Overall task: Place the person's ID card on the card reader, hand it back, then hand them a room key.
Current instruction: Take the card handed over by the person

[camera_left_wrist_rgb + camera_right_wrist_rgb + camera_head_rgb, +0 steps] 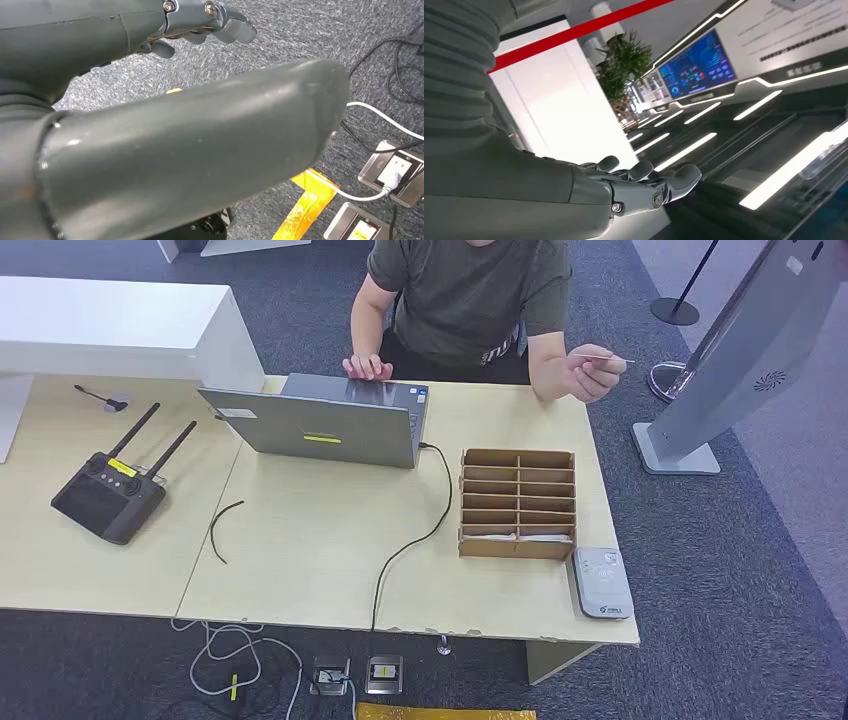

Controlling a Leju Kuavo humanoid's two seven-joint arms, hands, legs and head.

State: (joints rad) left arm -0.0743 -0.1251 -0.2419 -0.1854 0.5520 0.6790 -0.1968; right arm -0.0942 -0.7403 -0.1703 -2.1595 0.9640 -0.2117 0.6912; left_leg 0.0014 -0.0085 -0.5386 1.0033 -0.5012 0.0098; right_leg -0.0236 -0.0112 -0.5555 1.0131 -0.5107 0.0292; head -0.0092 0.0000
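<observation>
Left hand [200,22] hangs over carpet, empty, fingers loosely apart; right hand [644,182] likewise bare. Reader [601,582] lies lower right on the desk [300,550]. Upper right, a person pinches the card [600,359]: thin, stiff, slick; likely best taken by its free edge.

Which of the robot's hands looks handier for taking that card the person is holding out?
Probably the right. The person's hand holds the ID card out past the table's far right corner, and the card reader lies at the right edge too. Neither the right hand nor the left hand holds anything.
</observation>
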